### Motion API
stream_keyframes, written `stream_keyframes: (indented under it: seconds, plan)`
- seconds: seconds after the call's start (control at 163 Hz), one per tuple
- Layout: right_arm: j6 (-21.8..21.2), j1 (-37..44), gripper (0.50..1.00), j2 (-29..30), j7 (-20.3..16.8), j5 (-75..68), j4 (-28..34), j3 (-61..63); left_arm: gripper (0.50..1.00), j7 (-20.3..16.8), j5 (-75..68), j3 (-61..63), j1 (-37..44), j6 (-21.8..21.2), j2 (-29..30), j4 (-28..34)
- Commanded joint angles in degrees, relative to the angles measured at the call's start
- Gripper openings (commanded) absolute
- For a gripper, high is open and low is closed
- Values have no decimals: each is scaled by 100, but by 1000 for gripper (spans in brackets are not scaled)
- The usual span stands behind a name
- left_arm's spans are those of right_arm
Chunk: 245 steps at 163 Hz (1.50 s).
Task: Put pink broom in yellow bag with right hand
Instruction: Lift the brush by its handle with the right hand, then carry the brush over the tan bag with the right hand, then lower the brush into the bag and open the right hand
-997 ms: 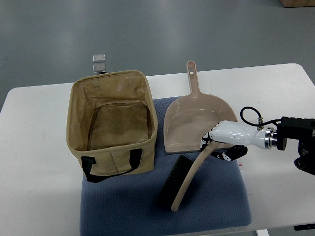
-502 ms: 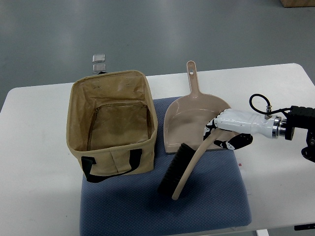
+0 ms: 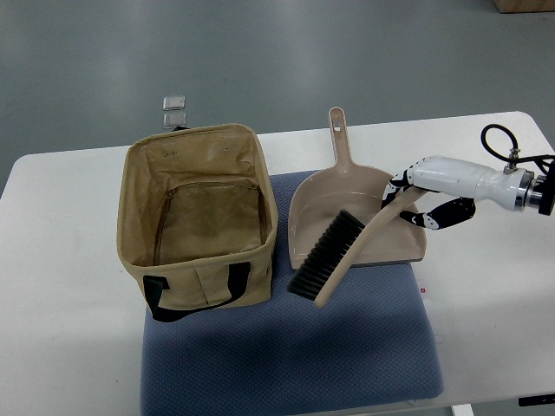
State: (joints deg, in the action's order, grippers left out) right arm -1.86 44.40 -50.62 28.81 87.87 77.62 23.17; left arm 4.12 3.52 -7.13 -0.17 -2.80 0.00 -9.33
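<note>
we have the broom (image 3: pixel 340 253) by its handle end, right hand (image 3: pixel 414 196) fingers clamped on it, bristles hanging over the dustpan (image 3: pixel 323 217) front edge. transport step. next: carry it left, over the yellow bag (image 3: pixel 198 217) opening, then lower in.

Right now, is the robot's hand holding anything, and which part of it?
Yes. The right hand is holding the broom by the far end of its handle, away from the bristles. The broom hangs over the dustpan.

A lab-like test room: a white table (image 3: pixel 78 286) on a plain grey floor (image 3: pixel 260 52).
</note>
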Motion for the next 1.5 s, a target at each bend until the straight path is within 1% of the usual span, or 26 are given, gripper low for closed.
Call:
stream_keyframes:
  seconds: [0.0,0.141,0.306,0.41,0.514,0.667,0.801,0.918,1.04,1.089,1.168,1.272,1.389,1.493]
  plan:
    - [-148,455,500,-185,-7,-375,-54,4,1000,1,0,1,0,-1,0,1]
    - [-526,1132,500,-194,-16,-595,-414,4,1000,1,0,1,0,-1,0,1]
    - [-711,1765,500,-18,-42,-604,-766,4,1000,1,0,1,0,-1,0,1]
    - [-869,2257,500,491,-78,-595,-950,-14,1000,1,0,-7,0,-1,0,1]
    - [-1001,2495,500,984,-95,-587,-1144,-14,1000,1,0,-7,0,-1,0,1]
    - [-1018,2828,500,2073,-104,-516,-1776,-137,1000,1,0,-7,0,-1,0,1]
    - [-1018,2873,500,2794,-148,-428,-2356,-286,1000,1,0,-7,0,-1,0,1]
    - [-1001,2873,500,3172,-165,-384,-2708,-532,1000,1,0,-7,0,-1,0,1]
    - [-948,2864,500,3471,-192,-288,-2814,-550,1000,1,0,-7,0,-1,0,1]
    - [-930,2837,500,3577,-280,-235,-2814,-550,1000,1,0,-7,0,-1,0,1]
    - [-913,2793,500,3682,-368,-156,-2814,-559,1000,1,0,-7,0,-1,0,1]
    - [-816,2697,500,3814,-385,20,-2840,-647,1000,1,0,-7,9,-1,0,1]
    - [-597,2626,500,4104,-385,319,-3086,-937,1000,1,0,-7,0,-1,0,1]
    - [-526,2565,500,4298,-376,354,-3227,-1033,1000,1,0,-7,0,-1,0,1]
